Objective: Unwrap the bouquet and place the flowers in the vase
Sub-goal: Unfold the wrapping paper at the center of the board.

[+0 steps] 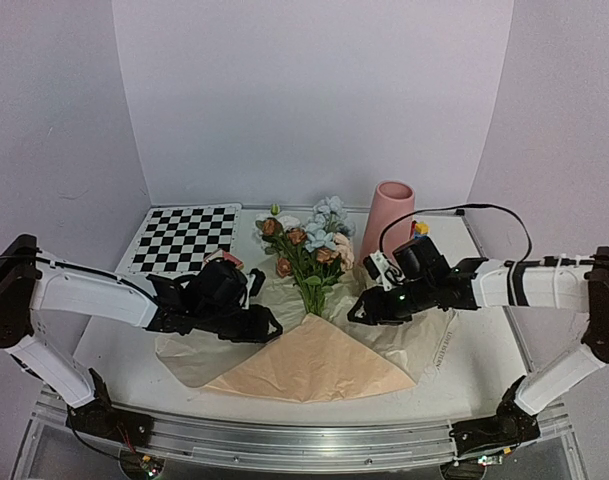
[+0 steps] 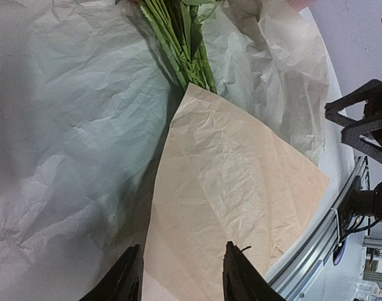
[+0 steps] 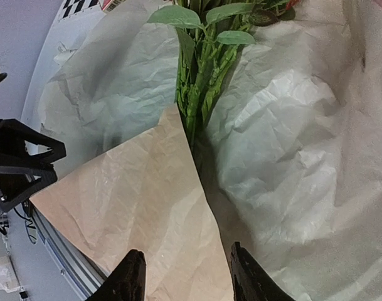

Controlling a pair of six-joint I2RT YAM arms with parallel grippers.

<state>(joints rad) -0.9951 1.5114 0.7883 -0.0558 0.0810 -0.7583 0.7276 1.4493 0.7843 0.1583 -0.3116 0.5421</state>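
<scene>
You have the paper (image 1: pixel 184 360) spread open on the table (image 1: pixel 114 350), pale side up, with 1 peach flap (image 1: pixel 314 365) folded up from the near edge so its tip covers the lower ends of the stems (image 2: pixel 184 50). The flowers (image 1: pixel 309 245) lie on the sheet, stems toward you and blooms toward the back wall, outside the vase (image 1: pixel 389 215). The vase stands upright at the back right, just beside the blooms. A checkerboard (image 1: pixel 184 238) lies flat at the back left.

Your left gripper (image 1: pixel 267 325) hangs low over the left half of the paper, just left of the flap's tip. Its jaws are apart, and its wrist view shows only the flap's edge and pale paper below the gap. Your right gripper (image 1: pixel 359 312) sits opposite, over the right half. Its jaws are also apart, with nothing between them. Whether either fingertip touches the sheet, you cannot tell from these views.
</scene>
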